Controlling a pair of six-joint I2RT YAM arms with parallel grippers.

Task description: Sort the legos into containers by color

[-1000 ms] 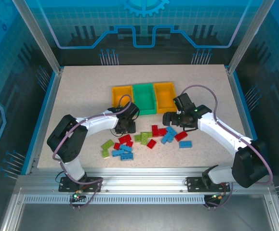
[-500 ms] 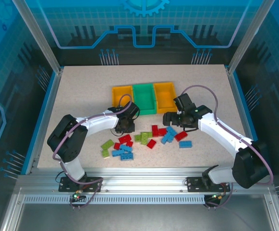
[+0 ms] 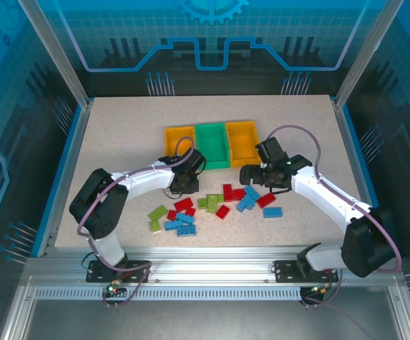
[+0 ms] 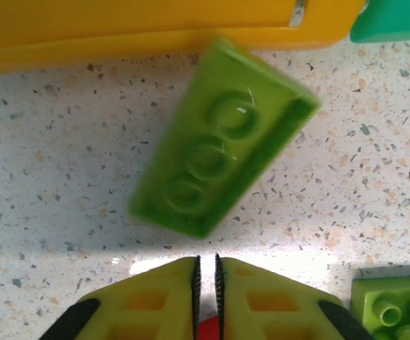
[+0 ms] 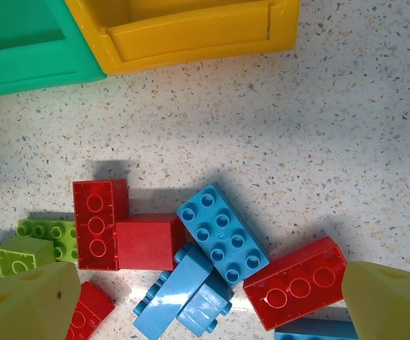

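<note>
The left hand (image 4: 206, 261) is closed, its fingertips almost touching at the bottom of the left wrist view. A lime green lego (image 4: 222, 138) is in mid-air at a slant mid-frame over the counter (image 4: 63, 177), by the yellow container (image 4: 120, 28). The right hand (image 5: 208, 301) stands wide open and holds nothing, over the red and blue legos (image 5: 222, 234) in the lower middle of its frame.
</note>
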